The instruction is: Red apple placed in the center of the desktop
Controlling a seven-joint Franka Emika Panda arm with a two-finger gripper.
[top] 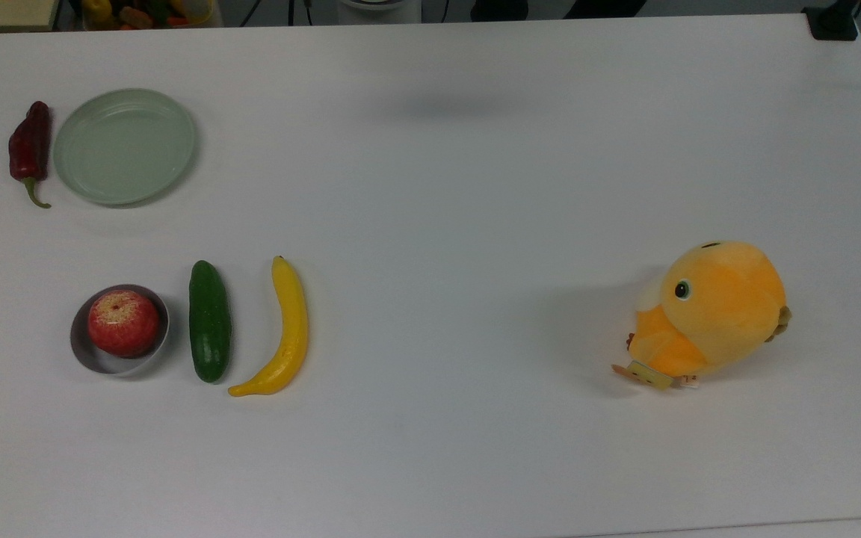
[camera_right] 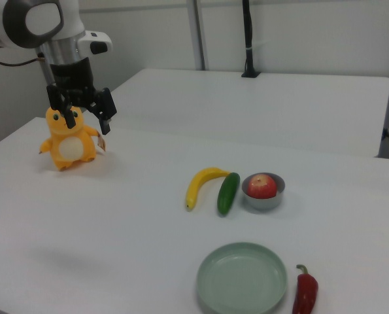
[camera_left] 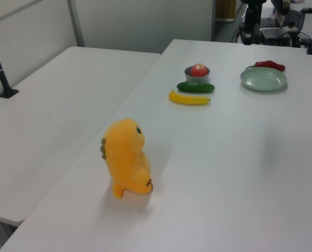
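**Apple in its bowl, arm held high over the tabletop**

The white tabletop (top: pixel 475 224) carries everything, and the small grey bowl (top: pixel 102 357) serves as the landmark here. A second white table (camera_left: pixel 45 110) stands alongside it in the left view.

The Franka arm's gripper (camera_right: pixel 86 118) hangs in the air in the right view, well apart from the bowl and above the tabletop; it appears just in front of the plush toy's head. Its fingers (camera_right: pixel 106 112) are spread apart, with nothing between them.

The orange plush toy (top: pixel 711 314) stands far from the bowl, on the opposite side of the tabletop, toward the top view's right.

The pale green plate (top: pixel 125 146) lies empty near the bowl, beyond it toward the top view's upper edge. It does not touch the bowl.

The yellow banana (top: pixel 285 336) lies two places from the bowl on the top view's right, with the cucumber between them.

The green cucumber (top: pixel 210 321) lies just beside the bowl on the top view's right, close to its rim without clearly touching it.

The dark red chili pepper (top: pixel 29 149) lies just beside the plate, on the plate's far side from the banana.

The red apple (top: pixel 123 322) sits inside the bowl, its yellowish speckled top facing upward, well off to the top view's left of the tabletop's middle.
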